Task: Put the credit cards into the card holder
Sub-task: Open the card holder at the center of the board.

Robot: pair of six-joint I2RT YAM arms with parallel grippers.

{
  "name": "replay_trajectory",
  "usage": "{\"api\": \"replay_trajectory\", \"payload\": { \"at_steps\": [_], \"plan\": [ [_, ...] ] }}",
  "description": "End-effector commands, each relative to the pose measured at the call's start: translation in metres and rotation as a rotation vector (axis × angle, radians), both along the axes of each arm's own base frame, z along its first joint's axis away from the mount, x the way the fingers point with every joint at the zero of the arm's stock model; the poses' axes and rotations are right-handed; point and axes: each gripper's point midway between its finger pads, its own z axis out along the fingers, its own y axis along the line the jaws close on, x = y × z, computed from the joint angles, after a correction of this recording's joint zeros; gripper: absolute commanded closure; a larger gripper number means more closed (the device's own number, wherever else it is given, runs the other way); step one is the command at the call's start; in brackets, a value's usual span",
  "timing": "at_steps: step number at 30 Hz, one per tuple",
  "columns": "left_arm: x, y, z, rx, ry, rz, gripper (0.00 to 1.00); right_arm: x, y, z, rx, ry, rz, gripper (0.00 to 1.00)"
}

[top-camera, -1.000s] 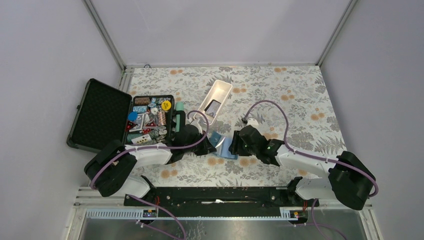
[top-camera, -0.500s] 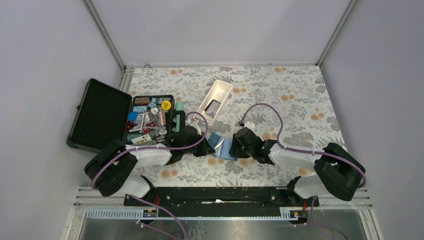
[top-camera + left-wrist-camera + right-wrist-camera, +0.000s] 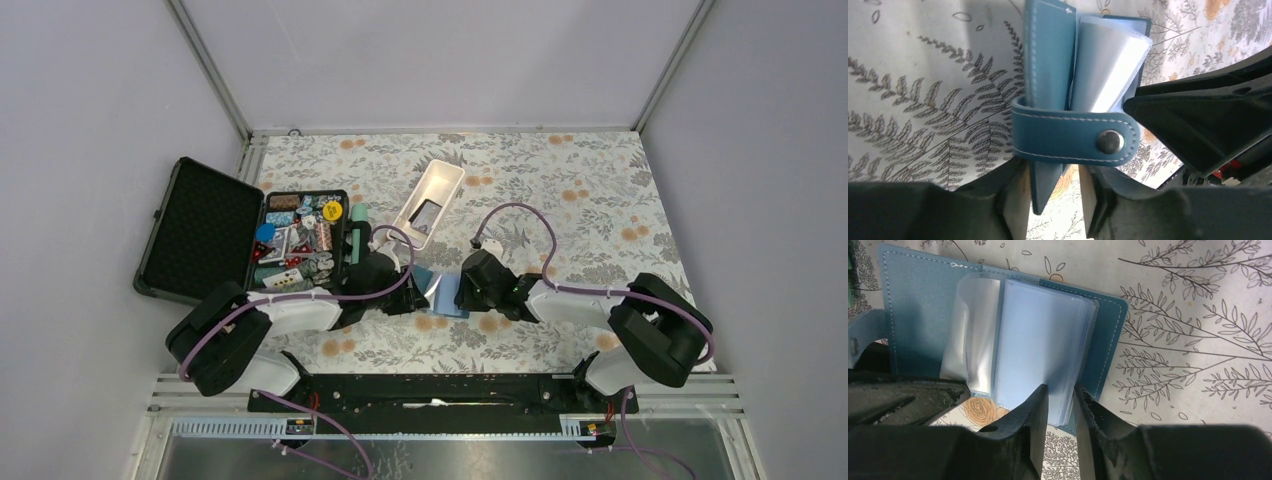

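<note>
The teal-blue card holder lies open on the floral cloth between my two grippers. In the left wrist view its cover stands on edge with the snap tab across it. My left gripper is open. The cover's corner rests against one pad, with daylight to the other. My right gripper straddles the edge of the clear inner pages with a narrow gap. Whether it pinches them I cannot tell. One dark credit card lies in the white tray.
An open black foam-lined case sits at the left, its lower half full of small colourful trinkets. The long white tray stands just beyond the card holder. A pale green object lies beside the case.
My left jaws have loosened off the cover. My right gripper has slid left onto the holder's pages and its jaws have narrowed. The raised cover has dropped lower.
</note>
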Motion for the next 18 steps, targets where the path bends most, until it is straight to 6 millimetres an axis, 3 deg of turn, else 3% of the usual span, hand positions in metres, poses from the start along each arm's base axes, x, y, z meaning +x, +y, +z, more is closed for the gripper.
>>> {"api": "replay_trajectory", "payload": {
  "at_steps": [1, 11, 18],
  "plan": [
    [0.015, 0.009, 0.012, 0.08, -0.082, 0.009, 0.54, 0.0, -0.007, -0.014, -0.06, 0.031, -0.02, 0.69],
    [0.029, 0.009, 0.026, 0.158, -0.16, -0.03, 0.18, -0.001, -0.005, -0.024, -0.074, 0.063, -0.02, 0.77],
    [0.038, 0.002, 0.031, 0.283, -0.22, -0.042, 0.11, -0.003, -0.005, -0.027, -0.077, 0.076, -0.017, 0.78]
  ]
}}
